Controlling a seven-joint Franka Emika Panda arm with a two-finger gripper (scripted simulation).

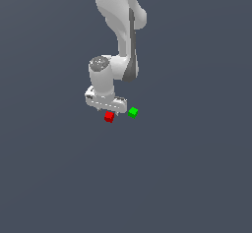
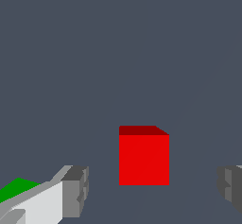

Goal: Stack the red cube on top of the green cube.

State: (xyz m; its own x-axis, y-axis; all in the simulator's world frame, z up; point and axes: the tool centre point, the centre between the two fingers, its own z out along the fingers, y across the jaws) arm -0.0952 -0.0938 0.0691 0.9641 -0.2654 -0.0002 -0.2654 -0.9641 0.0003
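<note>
Your gripper (image 2: 152, 190) is spread wide, holding nothing, with the red cube (image 2: 143, 159) between its fingers (image 2: 75, 190). The green cube (image 1: 133, 112) sits apart, just beside, on the exterior view's right.

A flat, uniform slate-grey ground surface (image 1: 197, 178) is seen filling the whole exterior view, without seams, edges or markings. The same grey surface (image 2: 94, 53) is seen across the wrist view, where faint, slightly lighter diagonal bands are noted on it. No other non-task item is recorded on this surface in either view.
</note>
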